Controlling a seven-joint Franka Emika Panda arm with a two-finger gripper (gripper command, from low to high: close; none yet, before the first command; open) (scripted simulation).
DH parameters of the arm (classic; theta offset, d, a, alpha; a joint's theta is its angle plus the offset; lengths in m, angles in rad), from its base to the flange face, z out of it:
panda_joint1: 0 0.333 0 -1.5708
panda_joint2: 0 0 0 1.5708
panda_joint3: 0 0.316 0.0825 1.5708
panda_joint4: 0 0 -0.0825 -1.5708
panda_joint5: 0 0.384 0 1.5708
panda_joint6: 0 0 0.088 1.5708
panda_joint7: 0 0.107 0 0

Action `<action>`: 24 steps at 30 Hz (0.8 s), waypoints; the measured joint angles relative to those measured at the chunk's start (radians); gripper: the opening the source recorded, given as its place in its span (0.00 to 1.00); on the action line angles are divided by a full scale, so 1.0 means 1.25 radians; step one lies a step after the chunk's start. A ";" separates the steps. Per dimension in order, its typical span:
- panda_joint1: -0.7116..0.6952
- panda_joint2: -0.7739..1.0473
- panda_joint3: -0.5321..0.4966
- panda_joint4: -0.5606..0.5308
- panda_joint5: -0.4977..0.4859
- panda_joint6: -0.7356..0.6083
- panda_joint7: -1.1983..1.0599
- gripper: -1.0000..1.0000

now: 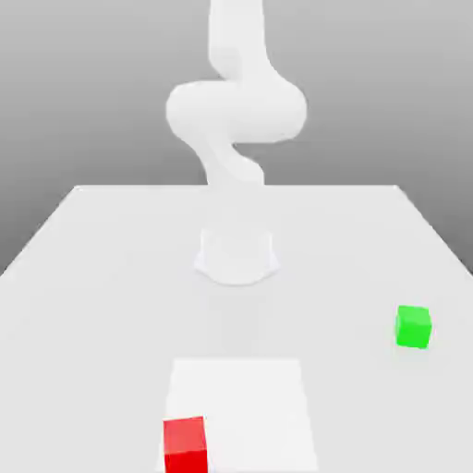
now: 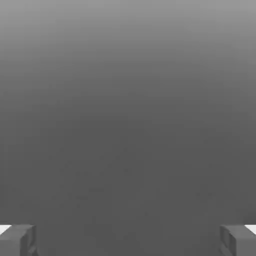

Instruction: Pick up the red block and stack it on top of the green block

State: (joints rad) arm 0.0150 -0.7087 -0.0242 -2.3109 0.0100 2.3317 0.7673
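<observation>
The gripper (image 2: 128, 241) stood open in the hand view, its two fingers (image 2: 20, 240) well apart, dark grey, with a small white patch (image 2: 251, 228) against the outer side of each. Between and beyond them lay a plain grey backdrop, darkest near the fingertips and paling smoothly, in soft bands, away from them.

In the exterior view, the white arm (image 1: 236, 111) rose from its base (image 1: 236, 259) and ran out past the top edge. How far the end effector was from each thing below could not be told, but both blocks sat apart from it. The base stood on a broad, pale grey, smooth table (image 1: 342, 259), whose straight far edge lay behind the arm and whose sides spread wider toward the camera. A flat, whiter panel (image 1: 249, 406) was set into or laid on that surface, in front of the base. The red block (image 1: 186, 447) stood upright, apart from the gripper, at the panel's edge on the exterior view's left. The green block (image 1: 413, 328), also upright and clear of the gripper, rested on the grey surface toward the exterior view's right, farther from the camera than the red one. Behind the table, the room was a bare grey backdrop (image 1: 369, 92), light above and darkening downward.
</observation>
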 joint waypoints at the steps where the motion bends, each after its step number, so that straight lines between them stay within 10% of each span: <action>1: 0.004 0.032 -0.008 -0.004 0.004 0.011 -0.012 0.50; 24: 0.020 0.698 -0.097 -0.084 0.066 0.243 -0.245 0.50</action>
State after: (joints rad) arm 0.0395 0.1641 -0.1457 -2.4157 0.0931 2.6350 0.4605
